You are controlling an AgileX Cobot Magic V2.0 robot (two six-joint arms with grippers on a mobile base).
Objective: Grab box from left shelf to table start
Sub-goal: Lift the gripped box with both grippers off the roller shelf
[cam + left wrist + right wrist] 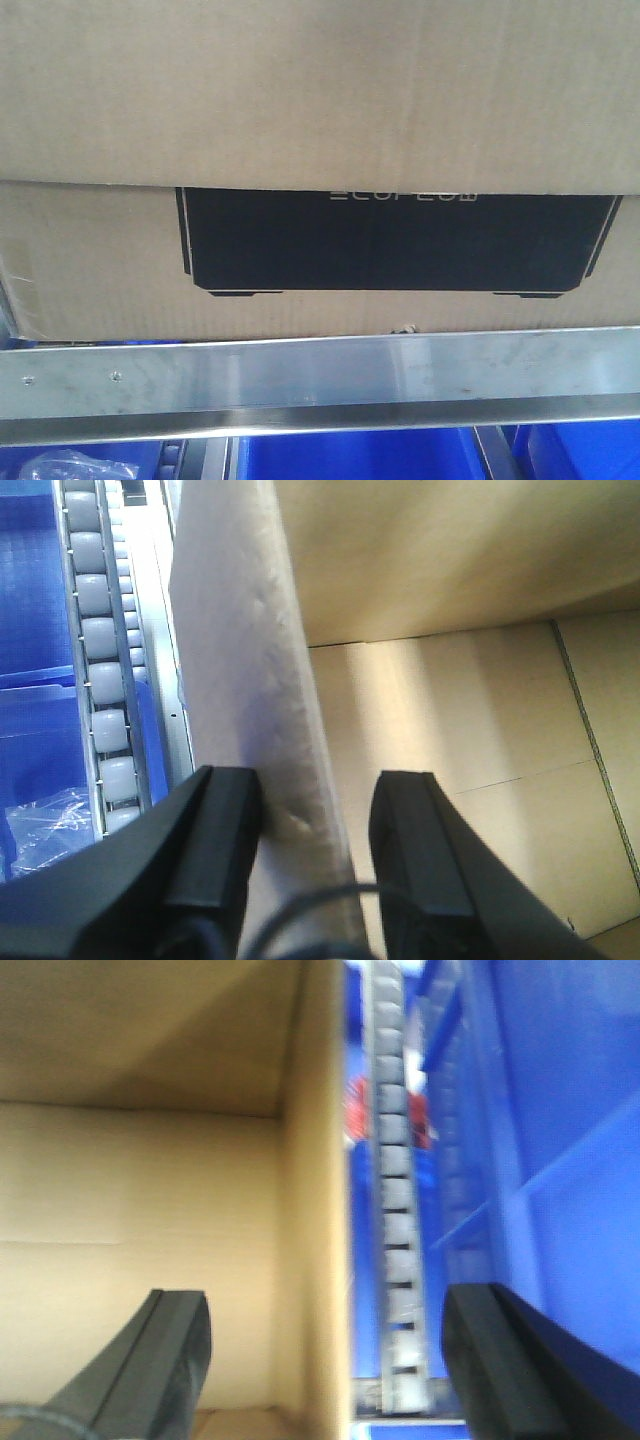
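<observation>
At the left wall of the box [270, 660]: left gripper [318, 785] partly open astride the edge, outer finger touching cardboard, inner finger just clear, clamping nothing. Narrow room outside toward the roller track [100, 660]. At the box's right wall: right gripper [330, 1305] spread wide, holding nothing. Both pointing into the open box. Farther: box sitting on the shelf [320, 385], blue bins [350, 455] below.

Blue bins [350, 455] are sitting low in the front view, one holding crumpled clear plastic [70, 465]. Grey roller tracks [100, 660] are running beside blue bins in both wrist views.
</observation>
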